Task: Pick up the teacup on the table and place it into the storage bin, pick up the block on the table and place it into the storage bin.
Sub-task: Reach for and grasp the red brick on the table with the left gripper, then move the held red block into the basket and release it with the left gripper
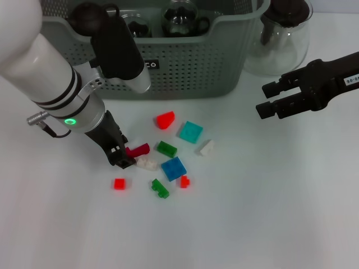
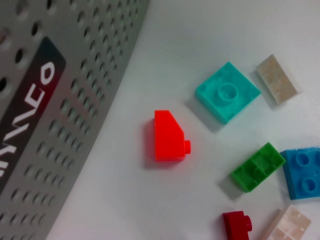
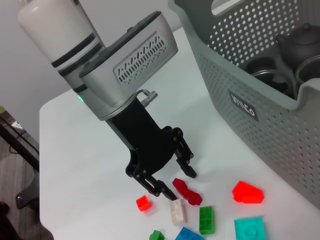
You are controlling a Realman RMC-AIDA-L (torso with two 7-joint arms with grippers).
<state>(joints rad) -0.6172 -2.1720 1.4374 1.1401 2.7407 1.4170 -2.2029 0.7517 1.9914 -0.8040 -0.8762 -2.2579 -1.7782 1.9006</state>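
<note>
The grey-green storage bin [image 1: 185, 67] [image 3: 260, 115] stands at the back of the white table, and its perforated wall fills one side of the left wrist view [image 2: 60, 125]. Dark cups [image 1: 137, 25] and a small dark teapot [image 3: 300, 40] lie inside it; no teacup shows on the table. My left gripper [image 1: 126, 152] [image 3: 172, 180] is open and low over the table. Its fingertips sit just beside a dark red block [image 1: 138, 149] [image 3: 187, 191] [image 2: 236, 225] without holding it. At the right, my right gripper [image 1: 268, 100] hovers open and empty.
Loose blocks are scattered before the bin: a red slope [image 1: 165, 119], a teal plate [image 1: 190, 131], green [image 1: 166, 148], blue [image 1: 174, 168], white [image 1: 147, 163] and small red [image 1: 119, 183] pieces. A clear glass teapot [image 1: 283, 39] stands right of the bin.
</note>
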